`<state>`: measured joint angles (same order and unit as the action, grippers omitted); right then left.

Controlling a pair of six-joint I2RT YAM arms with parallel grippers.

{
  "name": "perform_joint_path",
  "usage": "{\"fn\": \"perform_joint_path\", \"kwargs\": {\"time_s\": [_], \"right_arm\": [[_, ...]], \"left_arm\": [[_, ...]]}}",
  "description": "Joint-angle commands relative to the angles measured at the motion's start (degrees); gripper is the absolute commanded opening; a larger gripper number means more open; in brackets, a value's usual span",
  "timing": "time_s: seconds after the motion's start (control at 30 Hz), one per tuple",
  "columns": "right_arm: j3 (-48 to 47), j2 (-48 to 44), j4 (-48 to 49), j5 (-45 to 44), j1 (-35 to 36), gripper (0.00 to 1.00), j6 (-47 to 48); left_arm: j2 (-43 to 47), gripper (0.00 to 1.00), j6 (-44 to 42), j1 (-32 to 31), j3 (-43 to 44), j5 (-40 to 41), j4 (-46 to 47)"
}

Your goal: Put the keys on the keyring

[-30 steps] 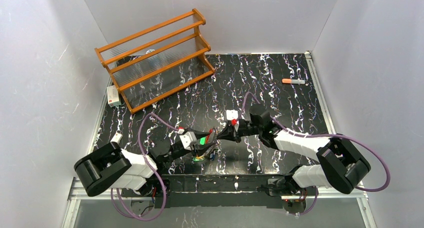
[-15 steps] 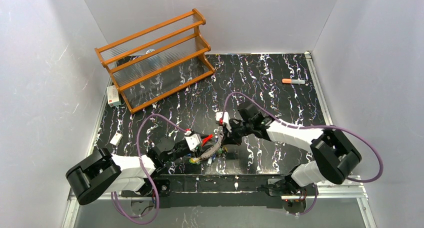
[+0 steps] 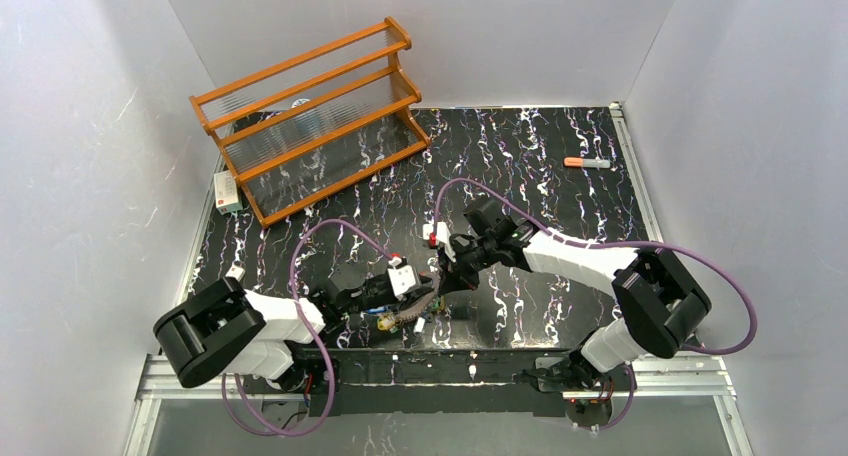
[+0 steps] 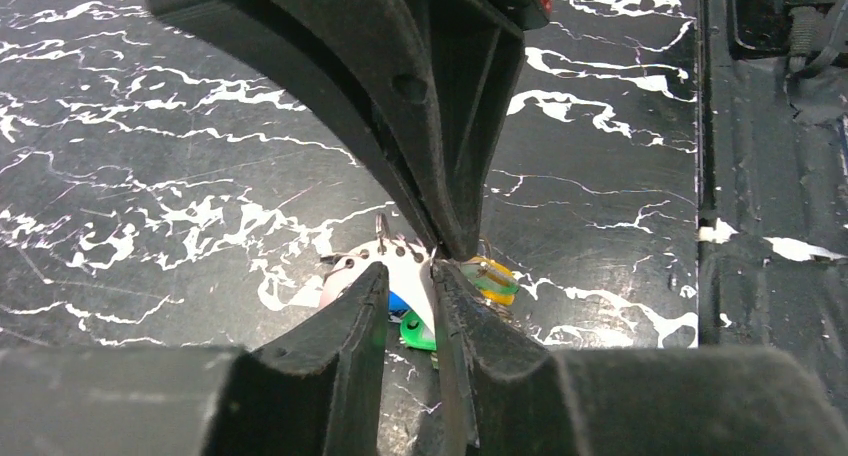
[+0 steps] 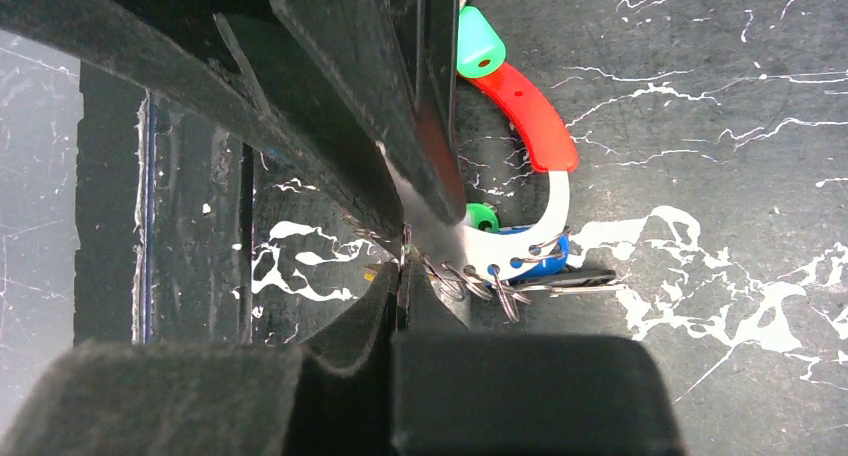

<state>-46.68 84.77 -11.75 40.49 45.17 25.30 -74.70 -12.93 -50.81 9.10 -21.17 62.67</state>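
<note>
Near the table's front edge: both grippers meet at the keyring.
Right gripper pinched closed on its white end; left gripper jaws narrowly apart astride the white arc, grip unclear. Coloured keys bunch at that end.

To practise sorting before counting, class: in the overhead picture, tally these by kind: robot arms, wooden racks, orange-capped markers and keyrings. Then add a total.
Robot arms: 2 (left arm, right arm)
Wooden rack: 1
Orange-capped marker: 1
Keyring: 1
Total: 5
</note>
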Motion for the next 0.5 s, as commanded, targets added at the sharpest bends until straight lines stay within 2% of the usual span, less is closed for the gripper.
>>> {"fn": "perform_joint_path", "kwargs": {"time_s": [0.0,0.3,0.47], "right_arm": [[-3.16,0.48,-2.00,2.32,0.73,0.01,0.71],[-3.91,0.15,-2.42,1.07,1.04,0.01,1.28],[-4.70,0.22,-3.23,1.20,1.01,0.01,1.92]], "left_arm": [[-2.18,0.19,-0.34,-0.20,2.91,-1.87,0.29],[-4.83,0.00,-0.03,-0.22,4.26,-5.28,0.30],[-5.47,0.01,-0.11,-0.19,4.33,-5.27,-0.06]]}}
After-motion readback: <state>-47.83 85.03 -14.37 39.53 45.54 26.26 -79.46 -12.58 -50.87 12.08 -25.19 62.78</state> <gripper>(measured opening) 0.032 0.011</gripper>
